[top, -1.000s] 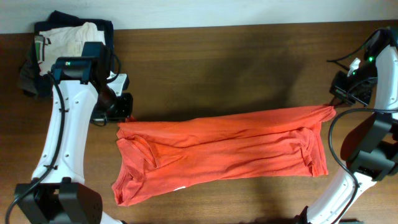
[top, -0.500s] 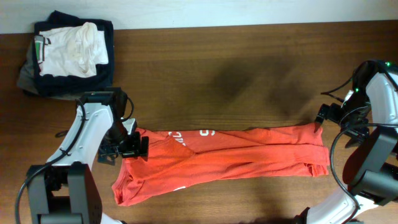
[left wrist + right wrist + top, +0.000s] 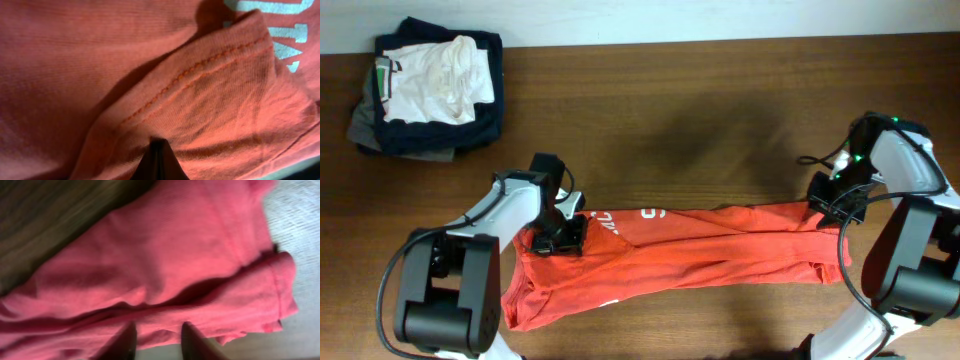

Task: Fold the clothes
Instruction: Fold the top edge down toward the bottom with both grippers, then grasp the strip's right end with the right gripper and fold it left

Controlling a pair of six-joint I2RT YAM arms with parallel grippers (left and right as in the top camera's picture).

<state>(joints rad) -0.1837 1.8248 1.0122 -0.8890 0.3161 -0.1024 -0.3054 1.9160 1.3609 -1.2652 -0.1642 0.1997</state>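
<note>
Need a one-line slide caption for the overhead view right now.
Overhead: left fingers and right fingers at opposite ends of the lengthwise-folded orange-red T-shirt on the wooden table; folded pile top left.

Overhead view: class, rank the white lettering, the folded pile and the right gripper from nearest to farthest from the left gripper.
1. White lettering, on the T-shirt, just right of the left gripper.
2. Folded pile, back left, off the shirt.
3. Right gripper, at the shirt's opposite end.
</note>
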